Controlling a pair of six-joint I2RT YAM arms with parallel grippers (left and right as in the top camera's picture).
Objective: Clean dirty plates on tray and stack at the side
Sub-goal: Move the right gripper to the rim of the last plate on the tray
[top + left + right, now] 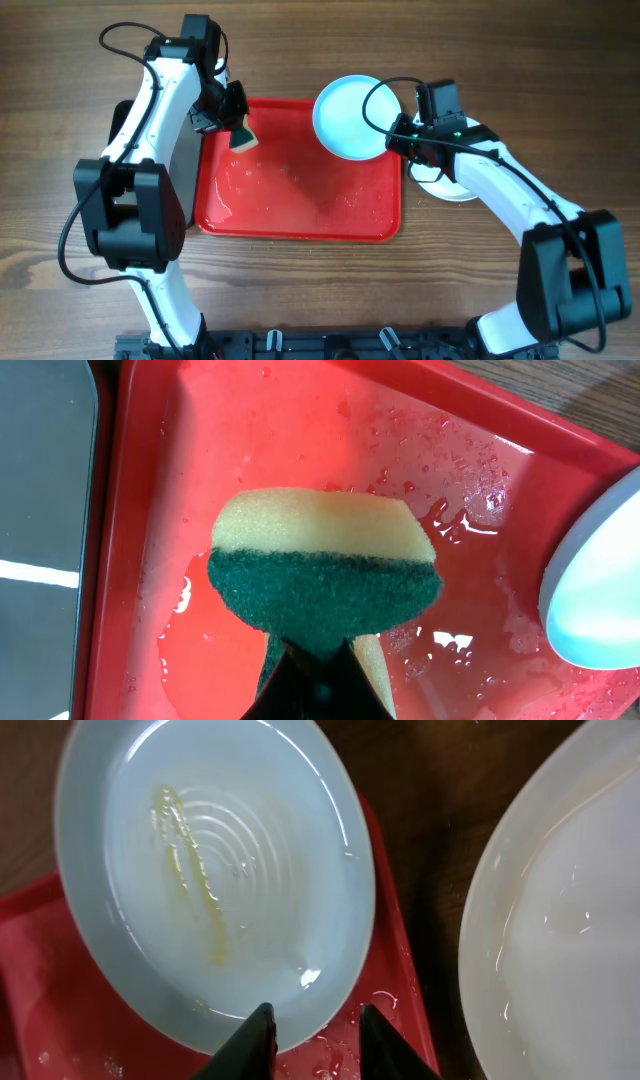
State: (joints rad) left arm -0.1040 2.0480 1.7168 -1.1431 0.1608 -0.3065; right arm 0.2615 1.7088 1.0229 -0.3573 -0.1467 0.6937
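Overhead: the left claw (237, 125) is closed on a sponge (243, 138) above the far left corner of the tray (300, 205); one plate (350, 115) sits at the tray's far right corner, overhanging its rim; the right claw (402, 140) is at that plate's right edge; a second plate (447, 188) lies on the table just beside the tray's right edge, partly under the arm. The step looks like scrubbing the corner plate; I judge it goes best with the rim steadied first, lest the plate slide off the tray's edge.

Left wrist: the sponge (325, 560) shows its yellow foam and green scouring face; water pools on the tray (300, 420); a black tray (45, 510) lies beside its left edge.

Right wrist: only here does a yellow streak (195, 870) show on the plate (220, 870); that is where the green face should bear. The right claw (318, 1035) stands partly apart at the near rim, gripping nothing visible; the second plate (570, 920) looks clean.
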